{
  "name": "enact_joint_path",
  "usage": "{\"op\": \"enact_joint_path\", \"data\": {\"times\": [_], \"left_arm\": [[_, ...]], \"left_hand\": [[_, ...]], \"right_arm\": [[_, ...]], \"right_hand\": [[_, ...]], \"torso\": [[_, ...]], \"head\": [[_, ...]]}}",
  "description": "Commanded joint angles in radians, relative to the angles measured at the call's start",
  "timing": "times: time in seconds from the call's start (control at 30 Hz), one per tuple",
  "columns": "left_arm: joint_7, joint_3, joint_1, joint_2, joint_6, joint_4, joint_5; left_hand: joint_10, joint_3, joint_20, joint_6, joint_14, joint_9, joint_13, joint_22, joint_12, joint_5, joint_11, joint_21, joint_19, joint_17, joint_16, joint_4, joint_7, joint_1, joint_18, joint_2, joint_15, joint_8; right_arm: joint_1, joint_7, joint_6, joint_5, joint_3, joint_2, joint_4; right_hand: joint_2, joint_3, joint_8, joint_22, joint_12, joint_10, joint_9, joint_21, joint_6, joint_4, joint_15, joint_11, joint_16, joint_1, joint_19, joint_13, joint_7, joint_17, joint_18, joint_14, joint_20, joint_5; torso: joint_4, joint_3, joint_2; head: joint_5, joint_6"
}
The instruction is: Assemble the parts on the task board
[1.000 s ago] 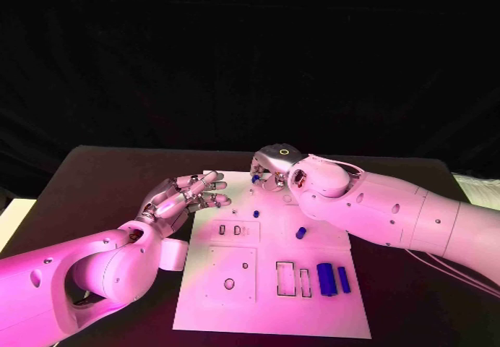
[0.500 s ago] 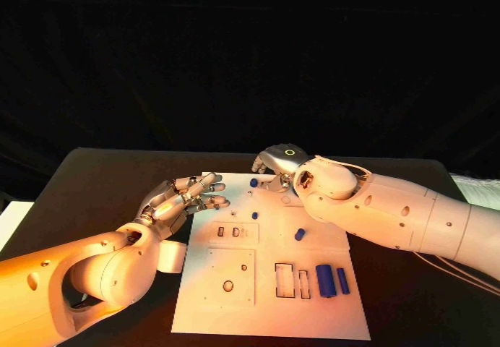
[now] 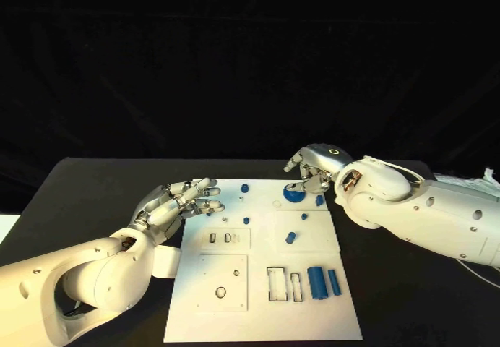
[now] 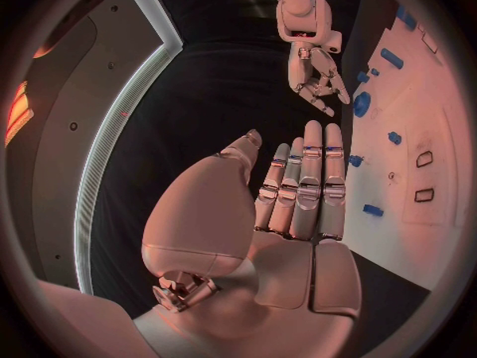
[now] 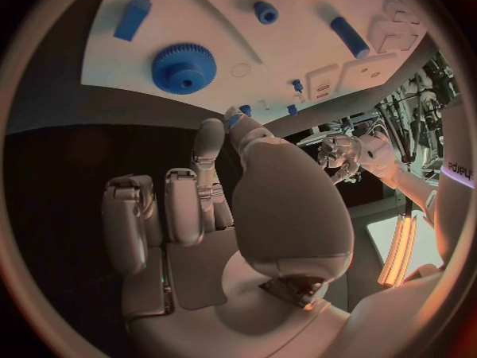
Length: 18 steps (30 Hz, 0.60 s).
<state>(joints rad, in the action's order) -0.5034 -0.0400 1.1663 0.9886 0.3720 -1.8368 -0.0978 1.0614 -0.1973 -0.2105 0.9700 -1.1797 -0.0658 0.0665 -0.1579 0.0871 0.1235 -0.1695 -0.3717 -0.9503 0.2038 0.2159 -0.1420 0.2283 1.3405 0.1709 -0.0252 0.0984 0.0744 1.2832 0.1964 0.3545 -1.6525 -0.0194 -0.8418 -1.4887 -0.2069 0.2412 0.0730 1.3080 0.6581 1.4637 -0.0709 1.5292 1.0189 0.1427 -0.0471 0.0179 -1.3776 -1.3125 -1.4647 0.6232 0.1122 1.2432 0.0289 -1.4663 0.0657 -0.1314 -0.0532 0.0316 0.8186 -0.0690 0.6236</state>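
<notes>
Judging from how the pieces lie, assembly looks barely begun: on the task board [image 3: 261, 289] in the centre of the head view, most parts lie loose, a blue gear [image 3: 295, 194] near its upper right corner and two long blue pieces [image 3: 324, 283] at lower right beside unfilled rectangular slots [image 3: 283, 283]. The right hand [image 3: 313, 172] hovers just above the gear, fingers curled downward but holding nothing I can make out. The left hand [image 3: 179, 204] hovers over the board's upper left edge, empty, fingers straight and close together.

Blue gear [image 3: 295, 194], white task board [image 3: 261, 311]
</notes>
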Motion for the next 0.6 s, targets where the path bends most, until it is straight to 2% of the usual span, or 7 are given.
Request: {"op": "enact_joint_path", "data": {"times": [0.03, 0.17, 0.27, 0.47, 0.6], "left_arm": [[-0.003, 0.001, 0.001, -0.003, -0.018, 0.000, 0.000], [-0.003, 0.001, 0.001, -0.003, -0.016, 0.001, 0.000], [-0.002, 0.001, 0.001, -0.003, -0.019, 0.002, -0.001], [-0.002, 0.000, 0.001, -0.005, -0.025, 0.003, -0.001], [-0.002, 0.000, 0.001, -0.007, -0.026, 0.004, -0.001]], "left_hand": [[-0.007, 0.001, -0.002, -0.002, 0.002, 0.000, -0.001, 0.001, -0.006, 0.001, 0.003, 0.004, 0.006, 0.001, -0.005, 0.006, 0.001, 0.003, 0.011, 0.006, 0.006, -0.002], [-0.006, 0.000, -0.002, -0.002, 0.002, 0.000, -0.001, 0.001, -0.006, 0.001, 0.003, 0.004, 0.006, 0.002, -0.005, 0.007, 0.001, 0.004, 0.011, 0.007, 0.006, -0.002], [-0.006, 0.000, -0.002, -0.002, 0.002, 0.000, -0.001, 0.001, -0.006, 0.001, 0.003, 0.004, 0.006, 0.002, -0.005, 0.007, 0.000, 0.004, 0.011, 0.007, 0.006, -0.002], [-0.005, -0.003, -0.002, 0.000, 0.001, 0.000, -0.001, 0.002, -0.006, 0.002, 0.004, 0.003, 0.006, 0.003, -0.006, 0.009, 0.000, 0.007, 0.011, 0.010, 0.005, -0.002], [-0.005, -0.004, -0.002, 0.000, 0.001, 0.000, 0.000, 0.002, -0.006, 0.002, 0.004, 0.003, 0.006, 0.004, -0.006, 0.011, 0.000, 0.009, 0.012, 0.011, 0.005, -0.003]], "right_arm": [[0.001, 0.044, -0.060, 0.098, 0.000, -0.017, -0.004], [0.001, 0.056, -0.096, 0.105, 0.000, -0.028, 0.008], [0.001, 0.065, -0.126, 0.106, 0.000, -0.028, 0.019], [-0.003, 0.070, -0.162, 0.097, 0.000, -0.007, 0.047], [-0.005, 0.069, -0.179, 0.095, 0.000, 0.014, 0.073]], "right_hand": [[0.024, -0.091, 0.008, 0.181, 0.171, -0.050, -0.003, 0.007, -0.024, 0.045, 0.010, 0.013, -0.048, -0.011, -0.051, 0.219, 0.010, 0.073, -0.009, -0.061, 0.004, -0.006], [0.028, -0.154, 0.010, 0.206, 0.457, -0.019, -0.002, 0.018, -0.045, 0.107, 0.019, 0.026, -0.126, -0.023, -0.067, 0.523, 0.021, 0.205, -0.015, -0.082, 0.016, -0.005], [0.032, -0.177, 0.017, 0.227, 0.599, 0.001, -0.002, 0.027, -0.052, 0.143, 0.024, 0.033, -0.136, -0.045, -0.081, 0.672, 0.028, 0.222, -0.020, -0.083, 0.023, -0.011], [0.048, -0.180, 0.031, 0.254, 0.735, 0.040, -0.004, 0.038, -0.048, 0.144, 0.029, 0.035, -0.155, -0.042, -0.100, 0.800, 0.028, 0.255, -0.027, -0.090, 0.026, -0.029], [0.057, -0.177, 0.038, 0.262, 0.763, 0.050, -0.005, 0.041, -0.042, 0.142, 0.029, 0.035, -0.168, -0.043, -0.105, 0.826, 0.027, 0.280, -0.029, -0.095, 0.026, -0.031]], "torso": [[0.0111, -0.0041, -0.004], [0.0118, -0.0052, -0.002], [0.0106, -0.0047, -0.003], [0.0106, -0.0059, -0.002], [0.0090, -0.0036, -0.002]], "head": [[-0.002, 0.000], [-0.003, 0.002], [-0.005, 0.002], [-0.003, 0.003], [-0.010, 0.007]]}}
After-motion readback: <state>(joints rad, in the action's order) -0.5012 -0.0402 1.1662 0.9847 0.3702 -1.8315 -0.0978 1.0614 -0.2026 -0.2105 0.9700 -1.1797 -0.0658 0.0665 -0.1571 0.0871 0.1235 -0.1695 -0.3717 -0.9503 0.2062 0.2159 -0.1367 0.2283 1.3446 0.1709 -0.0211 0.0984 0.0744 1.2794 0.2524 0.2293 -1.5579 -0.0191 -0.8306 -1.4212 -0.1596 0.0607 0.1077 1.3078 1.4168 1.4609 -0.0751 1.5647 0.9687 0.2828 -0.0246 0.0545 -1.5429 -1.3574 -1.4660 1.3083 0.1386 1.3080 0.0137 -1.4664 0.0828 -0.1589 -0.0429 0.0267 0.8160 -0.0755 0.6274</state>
